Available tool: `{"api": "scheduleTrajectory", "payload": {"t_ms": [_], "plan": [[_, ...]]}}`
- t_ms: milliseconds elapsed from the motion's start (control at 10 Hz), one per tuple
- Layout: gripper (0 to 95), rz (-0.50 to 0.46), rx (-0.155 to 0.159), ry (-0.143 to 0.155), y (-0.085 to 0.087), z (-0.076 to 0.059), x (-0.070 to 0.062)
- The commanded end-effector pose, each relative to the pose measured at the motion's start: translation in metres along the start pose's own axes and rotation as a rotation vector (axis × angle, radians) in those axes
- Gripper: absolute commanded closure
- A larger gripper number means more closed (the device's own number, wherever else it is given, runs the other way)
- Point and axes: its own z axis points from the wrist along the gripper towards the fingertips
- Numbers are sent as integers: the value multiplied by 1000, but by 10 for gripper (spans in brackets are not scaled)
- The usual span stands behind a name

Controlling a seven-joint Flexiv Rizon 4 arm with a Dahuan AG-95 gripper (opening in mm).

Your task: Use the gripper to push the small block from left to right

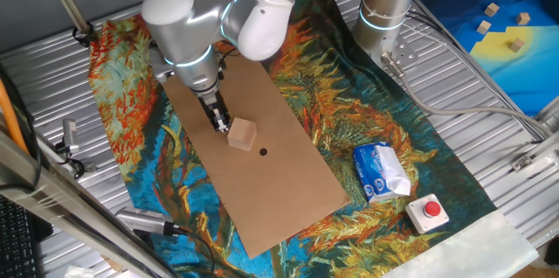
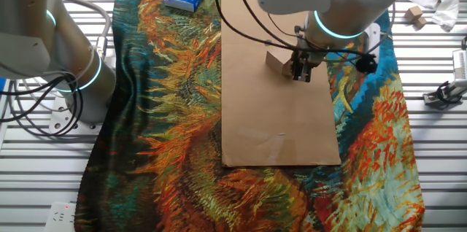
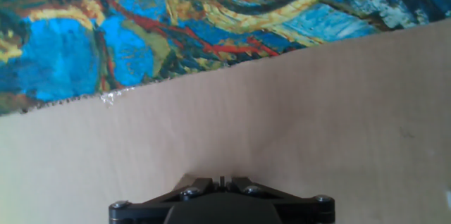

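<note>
The small block [image 1: 243, 134], a pale tan wooden cube, sits on the brown cardboard sheet [image 1: 288, 199]. It also shows in the other fixed view [image 2: 277, 63]. My gripper [image 1: 218, 121] is a narrow black tip with its fingers together, holding nothing. It stands upright with its tip down at the cardboard, right against the block's left side. In the other fixed view the gripper [image 2: 301, 74] stands beside the block. The hand view shows the black finger base [image 3: 221, 182] over bare cardboard [image 3: 282, 111], with patterned cloth beyond; the block is out of that view.
A small black dot [image 1: 263, 150] marks the cardboard just right of the block. A white-and-blue carton [image 1: 381, 171] and a red button [image 1: 431, 211] lie on the patterned cloth [image 1: 384, 112] at the right. A second silver arm column [image 1: 389, 3] stands behind. Tiny cubes [image 1: 502, 24] lie on the blue-yellow sheet.
</note>
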Motion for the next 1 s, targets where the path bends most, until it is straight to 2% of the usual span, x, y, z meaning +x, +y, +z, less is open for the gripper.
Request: {"api": "scheduleTrajectory", "payload": {"t_ms": [100, 1000], "plan": [[950, -50, 27, 5, -23, -11, 14], [950, -62, 23, 4, -26, -9, 16]]}}
